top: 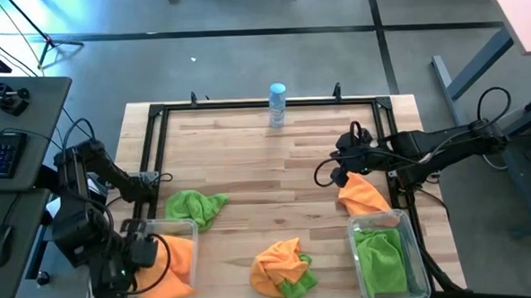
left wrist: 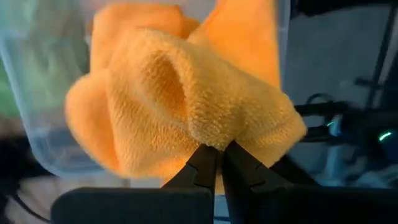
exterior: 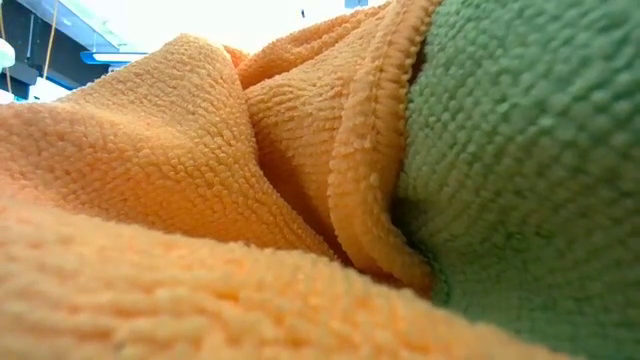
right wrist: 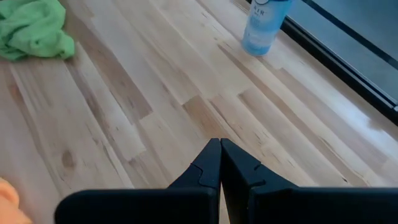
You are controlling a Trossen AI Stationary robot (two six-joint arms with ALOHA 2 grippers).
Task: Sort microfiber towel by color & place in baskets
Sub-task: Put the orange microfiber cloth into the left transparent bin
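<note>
My left gripper (left wrist: 219,148) is shut on an orange microfiber towel (left wrist: 180,99) over the left clear basket (top: 186,226), which holds orange cloth (top: 172,265). My right gripper (right wrist: 220,144) is shut and holds nothing. It hovers over bare wood just beyond a loose orange towel (top: 362,194). The right basket (top: 412,250) holds a green towel (top: 382,256). Another green towel (top: 196,206) lies crumpled on the table, also seen as the green towel (right wrist: 31,28). An orange and green pile (top: 284,265) sits at the near edge and fills the low view as orange cloth (exterior: 200,200) and green cloth (exterior: 530,150). My left gripper pinches a bunched fold of the orange towel (left wrist: 214,130) between its two fingertips. The cloth bulges out ahead of the fingers, over the left basket's clear wall (left wrist: 37,143). I cannot tell whether the towel rests on the cloth in the basket.
A white-and-blue bottle (top: 277,104) stands at the table's far edge, also seen as the bottle (right wrist: 264,25). A black metal frame (top: 246,105) borders the wooden top. Bare wood lies across the table's middle. A desk with a keyboard (top: 1,152) stands to the left.
</note>
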